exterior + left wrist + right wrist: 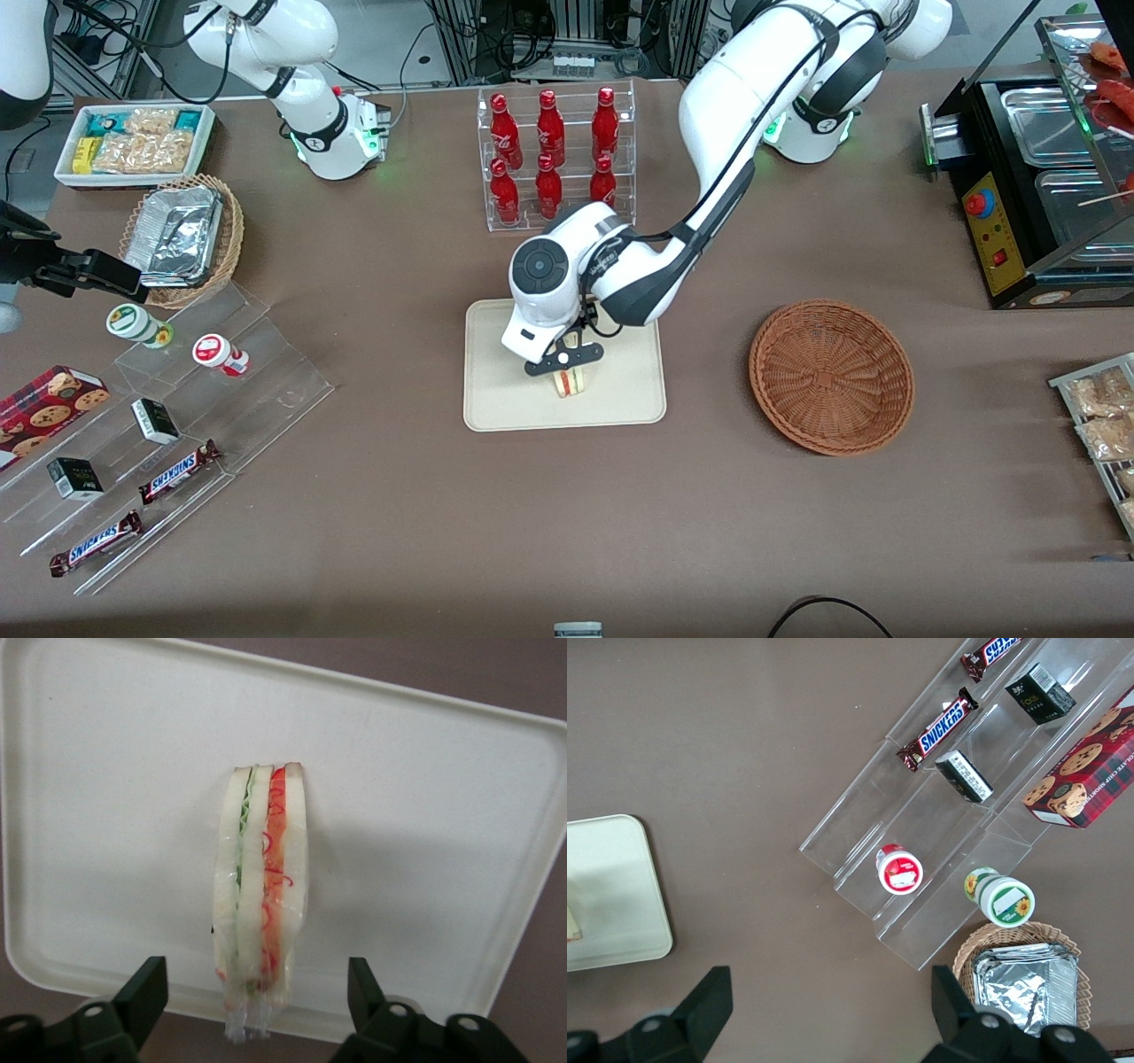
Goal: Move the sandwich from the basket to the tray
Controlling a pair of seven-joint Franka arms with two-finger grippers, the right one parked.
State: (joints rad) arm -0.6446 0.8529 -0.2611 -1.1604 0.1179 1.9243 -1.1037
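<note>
The sandwich [572, 382] [262, 895], a wrapped wedge with red, orange and green filling, stands on its edge on the cream tray [625, 403] [425, 815], near the tray's middle. My gripper [564, 359] [257, 979] hovers right over it and is open. One dark finger [146, 992] is on each side of the sandwich, with a gap between each finger and the wrapper. The reddish-brown wicker basket [831, 377] sits empty on the table beside the tray, toward the working arm's end.
A clear rack of red bottles [554, 159] stands farther from the front camera than the tray. A stepped acrylic stand with snacks [177, 416], a tan basket with foil containers [182, 239] and a white snack box [133, 142] lie toward the parked arm's end. A food warmer [1045, 177] stands toward the working arm's end.
</note>
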